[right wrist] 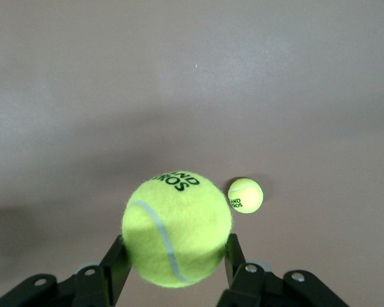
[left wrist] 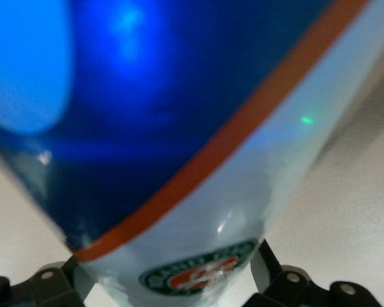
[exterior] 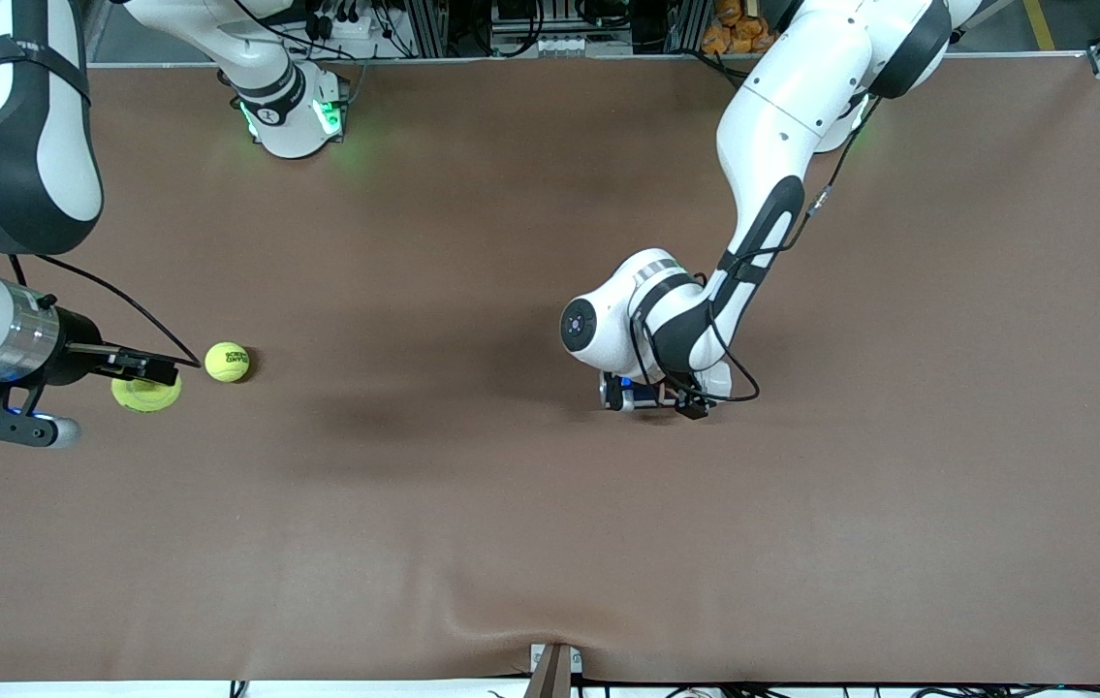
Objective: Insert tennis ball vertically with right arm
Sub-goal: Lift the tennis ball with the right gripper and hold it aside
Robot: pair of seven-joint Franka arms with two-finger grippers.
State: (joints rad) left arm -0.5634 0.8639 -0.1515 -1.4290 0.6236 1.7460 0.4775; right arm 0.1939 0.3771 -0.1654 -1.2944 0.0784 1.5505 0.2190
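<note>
Slippage is the main risk; the right pincer (right wrist: 173, 272), at mid-left of the front frame, is clamped on a tennis ball (right wrist: 177, 229) above the bench (exterior: 511, 504), a second ball (exterior: 227, 362) lying just beside; the left pincer (left wrist: 166, 291), near frame centre, is spread wide around a blue ball can (left wrist: 179, 128); a tilted can or off-centre descent would likely jam the ball on the rim.

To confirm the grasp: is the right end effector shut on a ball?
Yes, the right end effector is shut on a tennis ball, fingers pressing both sides.
</note>
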